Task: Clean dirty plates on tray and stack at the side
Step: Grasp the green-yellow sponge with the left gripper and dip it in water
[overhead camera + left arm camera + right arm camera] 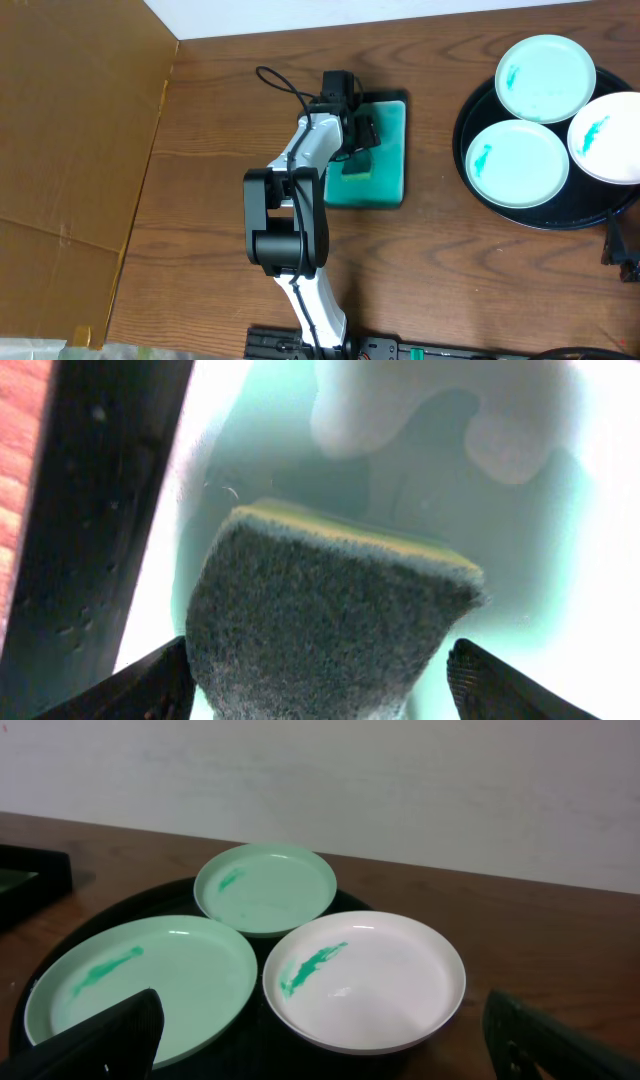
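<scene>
Both fingers of the left gripper (320, 685) stand wide apart, one on either side of a sponge (330, 625), with a visible gap on the right side, so the jaws straddle the sponge without clamping it; whether the left finger touches it I cannot tell. The sponge shows a dark, coarse scouring face towards the wrist camera and a thin yellow-green layer along its far edge. It lies in a small rectangular teal dish (388, 150) with a black edge, and in the overhead view the left arm reaches from the near side of the table (200, 220) out over this dish. The table is dark brown wood, and a sheet of brown cardboard (70, 130) covers its left part. Well apart from the dish, at the right end of the table, sits the round black tray (478, 108) with its raised rim. All three plates lie face up in it, packed close together: the far plate (546, 78), the left plate (517, 163) and the right plate (610, 138), which runs off the picture's edge. Each carries a teal smear on its face, and in the right wrist view the right plate's rim looks to meet or slightly overlap the left plate's rim. The right gripper (325, 1020) hangs low beside the tray, facing the plates, its two fingers spread as wide as the picture and holding nothing.
</scene>
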`<action>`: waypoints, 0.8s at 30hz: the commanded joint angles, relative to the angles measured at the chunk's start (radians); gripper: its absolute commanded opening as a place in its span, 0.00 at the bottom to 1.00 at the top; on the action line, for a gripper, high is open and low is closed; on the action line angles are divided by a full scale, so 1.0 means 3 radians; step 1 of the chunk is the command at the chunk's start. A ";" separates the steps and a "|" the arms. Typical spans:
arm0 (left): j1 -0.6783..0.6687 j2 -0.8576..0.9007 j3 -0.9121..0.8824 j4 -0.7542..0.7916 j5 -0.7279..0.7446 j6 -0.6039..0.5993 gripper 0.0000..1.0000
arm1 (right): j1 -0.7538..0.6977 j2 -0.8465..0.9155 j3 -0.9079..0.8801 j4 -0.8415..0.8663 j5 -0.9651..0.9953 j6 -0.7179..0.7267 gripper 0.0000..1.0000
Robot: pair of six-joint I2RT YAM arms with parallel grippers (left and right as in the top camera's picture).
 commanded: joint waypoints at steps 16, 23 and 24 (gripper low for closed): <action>0.0009 0.0038 -0.0245 0.0446 -0.0046 0.0008 0.29 | -0.0027 -0.0014 -0.0005 -0.0009 -0.0032 -0.0031 0.99; 0.0008 0.0037 -0.0245 0.0473 -0.0043 0.0008 0.10 | -0.0027 -0.0014 -0.0005 -0.0009 -0.0032 -0.0031 0.99; 0.0008 0.0028 -0.0243 0.0458 -0.0042 0.0006 0.32 | -0.0027 -0.0014 -0.0005 -0.0009 -0.0032 -0.0031 0.99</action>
